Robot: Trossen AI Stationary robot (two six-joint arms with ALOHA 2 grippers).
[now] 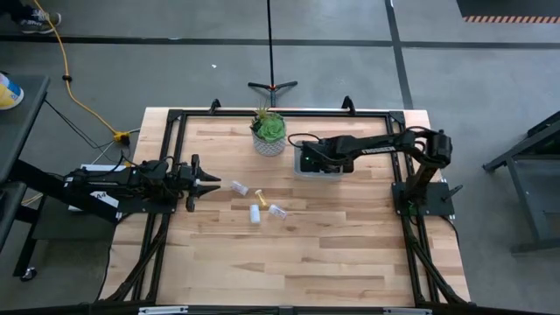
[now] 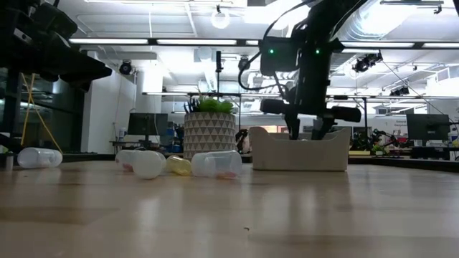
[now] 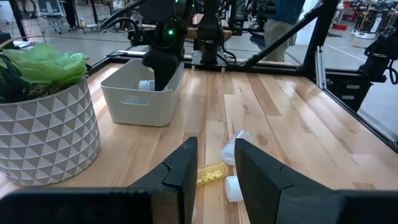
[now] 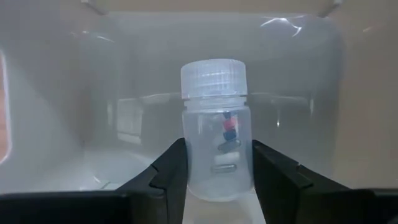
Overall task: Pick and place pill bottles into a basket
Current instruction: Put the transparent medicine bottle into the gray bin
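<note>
My right gripper [image 4: 217, 152] reaches down into the translucent grey-white basket [image 1: 319, 160], shut on a clear pill bottle [image 4: 217, 124] with a ribbed white cap and a few pills inside. Several more pill bottles lie on their sides mid-table: one [image 1: 238, 187], a yellowish one [image 1: 261, 196], one [image 1: 255, 213] and one [image 1: 277, 211]. My left gripper [image 3: 214, 165] hovers at the table's left, open, with nothing between its fingers, pointing level at those bottles. My right gripper pinches the bottle's clear body [image 4: 196, 165] between its two fingers, one on each side, below the cap. The fingers come from above, pointing steeply down into the basket. The cap end points away from them. Whether the bottle touches the basket's floor I cannot tell.
A green plant in a white patterned pot [image 1: 269, 134] stands just left of the basket [image 2: 301, 152] at the table's far side. A black frame runs around the table's edge [image 1: 175, 118]. Bare wood lies toward the near edge.
</note>
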